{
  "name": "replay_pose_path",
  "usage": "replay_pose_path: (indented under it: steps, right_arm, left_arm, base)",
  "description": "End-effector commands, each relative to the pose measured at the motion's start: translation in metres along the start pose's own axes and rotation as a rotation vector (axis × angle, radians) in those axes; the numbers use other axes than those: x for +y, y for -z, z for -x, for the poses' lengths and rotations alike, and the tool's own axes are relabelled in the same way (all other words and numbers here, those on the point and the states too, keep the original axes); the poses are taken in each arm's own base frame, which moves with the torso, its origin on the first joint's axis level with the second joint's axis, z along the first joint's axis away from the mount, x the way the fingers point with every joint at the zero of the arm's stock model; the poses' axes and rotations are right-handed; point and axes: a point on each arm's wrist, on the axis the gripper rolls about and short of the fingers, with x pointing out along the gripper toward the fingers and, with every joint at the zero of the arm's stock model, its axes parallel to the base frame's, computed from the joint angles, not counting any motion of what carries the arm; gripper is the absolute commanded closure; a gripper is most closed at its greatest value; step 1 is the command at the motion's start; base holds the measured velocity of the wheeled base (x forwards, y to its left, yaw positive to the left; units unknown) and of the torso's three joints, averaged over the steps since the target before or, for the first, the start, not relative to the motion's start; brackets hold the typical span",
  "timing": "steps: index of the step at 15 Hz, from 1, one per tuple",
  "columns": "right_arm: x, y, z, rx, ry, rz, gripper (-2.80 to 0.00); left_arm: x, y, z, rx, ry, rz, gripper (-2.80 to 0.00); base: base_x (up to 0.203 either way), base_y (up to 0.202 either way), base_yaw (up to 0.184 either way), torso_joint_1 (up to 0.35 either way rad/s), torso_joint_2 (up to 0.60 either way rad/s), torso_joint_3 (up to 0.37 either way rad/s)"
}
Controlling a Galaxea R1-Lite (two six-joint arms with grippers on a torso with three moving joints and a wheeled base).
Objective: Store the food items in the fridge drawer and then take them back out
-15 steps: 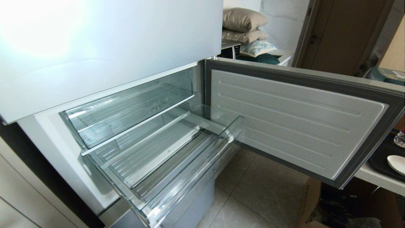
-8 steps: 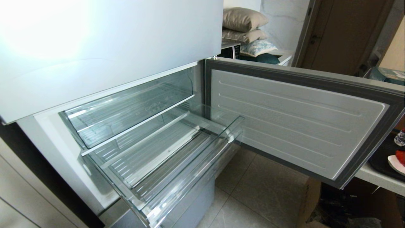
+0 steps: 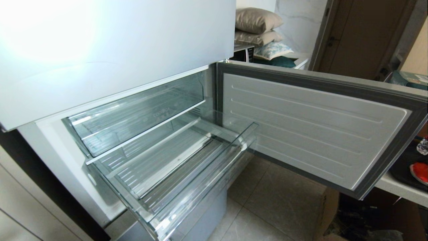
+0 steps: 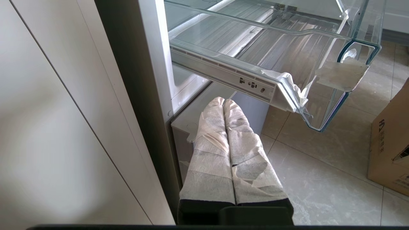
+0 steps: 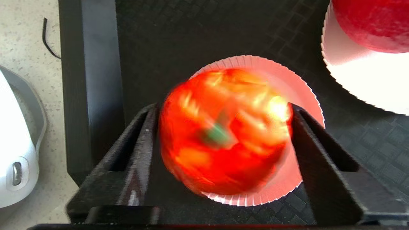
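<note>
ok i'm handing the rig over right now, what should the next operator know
Left gripper: shut, parked low by the fridge base, under the drawer.
Right gripper: open, fingers either side of the orange-red fruit, which looks let go onto a paper plate on the black tray.
Fridge drawer: pulled out, nothing in it; fridge door open.
Done: the fruit seems to be back out of the drawer.
Left: probably lift the right gripper clear; drawer and door are not yet shut.
</note>
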Motion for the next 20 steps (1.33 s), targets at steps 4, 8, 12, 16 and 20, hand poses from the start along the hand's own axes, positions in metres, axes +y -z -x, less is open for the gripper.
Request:
replay_pose_path:
  steps: [4, 8, 12, 16, 20]
  right_arm:
    - [0.003, -0.008, 0.012, -0.029, -0.007, -0.002, -2.80]
    - [0.012, -0.024, 0.041, -0.088, -0.026, 0.010, -2.80]
    - [0.032, -0.042, 0.132, -0.220, -0.064, 0.030, 0.00]
    - [0.051, -0.035, 0.271, -0.483, -0.140, 0.077, 0.00]
    - [0.063, 0.025, 0.383, -0.689, -0.293, 0.162, 0.00]
  left_arm:
    - [0.000, 0.000, 0.000, 0.000, 0.000, 0.000, 0.00]
    - [0.000, 0.000, 0.000, 0.000, 0.000, 0.000, 0.00]
    - [0.000, 0.000, 0.000, 0.001, 0.000, 0.000, 0.00]
    - [0.000, 0.000, 0.000, 0.000, 0.000, 0.000, 0.00]
    - [0.000, 0.000, 0.000, 0.001, 0.000, 0.000, 0.00]
  base:
    - [0.000, 0.000, 0.000, 0.000, 0.00, 0.000]
    - [0.000, 0.000, 0.000, 0.000, 0.00, 0.000]
    - [0.000, 0.000, 0.000, 0.000, 0.00, 0.000]
    - [0.000, 0.000, 0.000, 0.000, 0.00, 0.000]
    - [0.000, 0.000, 0.000, 0.000, 0.00, 0.000]
